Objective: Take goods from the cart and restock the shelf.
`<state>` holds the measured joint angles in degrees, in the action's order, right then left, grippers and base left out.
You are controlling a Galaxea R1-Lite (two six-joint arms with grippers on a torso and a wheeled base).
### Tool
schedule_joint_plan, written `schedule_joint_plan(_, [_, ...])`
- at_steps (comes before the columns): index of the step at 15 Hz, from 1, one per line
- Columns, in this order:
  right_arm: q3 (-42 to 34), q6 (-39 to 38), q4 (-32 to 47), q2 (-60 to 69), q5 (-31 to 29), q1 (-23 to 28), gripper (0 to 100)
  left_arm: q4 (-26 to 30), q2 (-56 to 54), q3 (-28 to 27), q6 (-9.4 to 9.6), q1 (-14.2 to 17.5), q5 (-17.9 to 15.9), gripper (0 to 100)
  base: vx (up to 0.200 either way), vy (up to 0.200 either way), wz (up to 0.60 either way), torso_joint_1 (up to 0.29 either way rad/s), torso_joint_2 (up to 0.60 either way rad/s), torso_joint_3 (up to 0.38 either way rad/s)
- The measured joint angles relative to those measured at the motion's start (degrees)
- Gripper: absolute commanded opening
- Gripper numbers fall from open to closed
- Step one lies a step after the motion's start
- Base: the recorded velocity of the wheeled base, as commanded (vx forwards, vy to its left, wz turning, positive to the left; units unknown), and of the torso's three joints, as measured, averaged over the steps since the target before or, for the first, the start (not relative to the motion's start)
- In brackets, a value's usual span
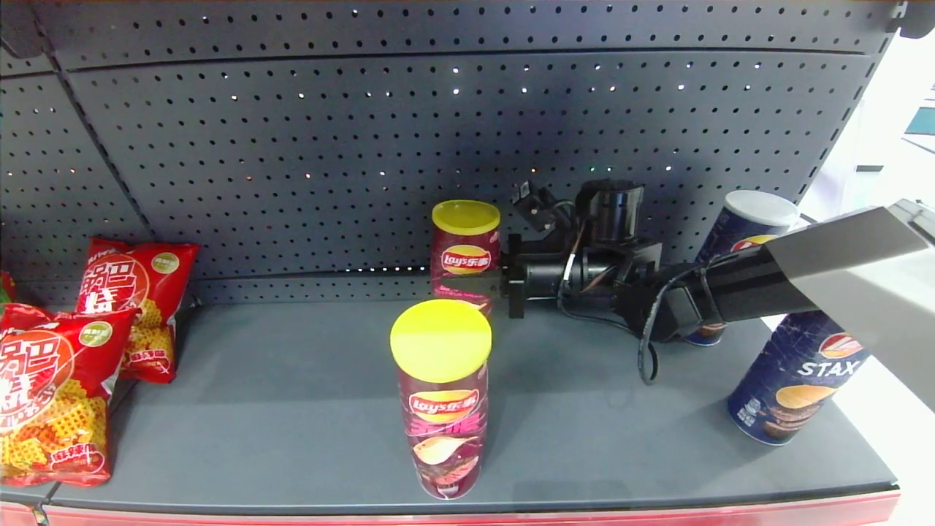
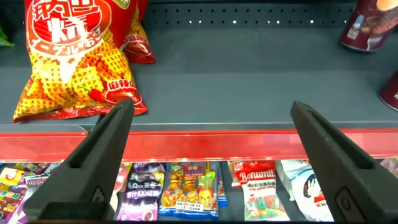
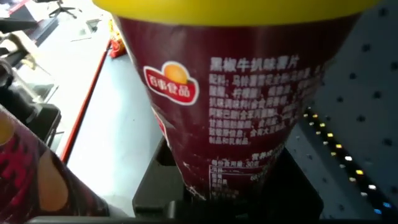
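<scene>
Head view, rear maroon can (image 1: 465, 245): yellow lid, red oval logo on a yellow patch. It is held upright at the back of the shelf (image 1: 292, 380), close to the pegboard (image 1: 329, 161).
Head view, right gripper (image 1: 473, 285): fingers pinch the rear maroon can at mid-height.
Head view, front maroon can (image 1: 442, 398): same label, standing free near the shelf's front edge.
Head view, blue cans (image 1: 752, 223): two on the shelf's right side, the rear one white-lidded.
Head view, red snack bags (image 1: 135, 307): yellow lattice-crisp print, on the left.
Left wrist view, left gripper (image 2: 208, 155): fingers spread wide, holding nothing, in front of the shelf's red edge. Sweet packets (image 2: 186, 190) lie below.
Right wrist view, rear maroon can (image 3: 236, 112): round red logo, white small print too fine to read; the black fingers sit against its lower part.
</scene>
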<state>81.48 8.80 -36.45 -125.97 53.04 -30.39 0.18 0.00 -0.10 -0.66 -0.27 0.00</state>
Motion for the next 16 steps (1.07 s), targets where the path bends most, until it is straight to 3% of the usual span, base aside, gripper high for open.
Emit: schedule_joint_plan(16, [0.1, 0.2, -0.2, -1.3, 0.0, -2.0, 0, 0.0, 0.0, 0.0, 0.00, 0.0, 0.0, 100, 0.000, 0.000, 0.00, 0.000, 0.00, 0.000])
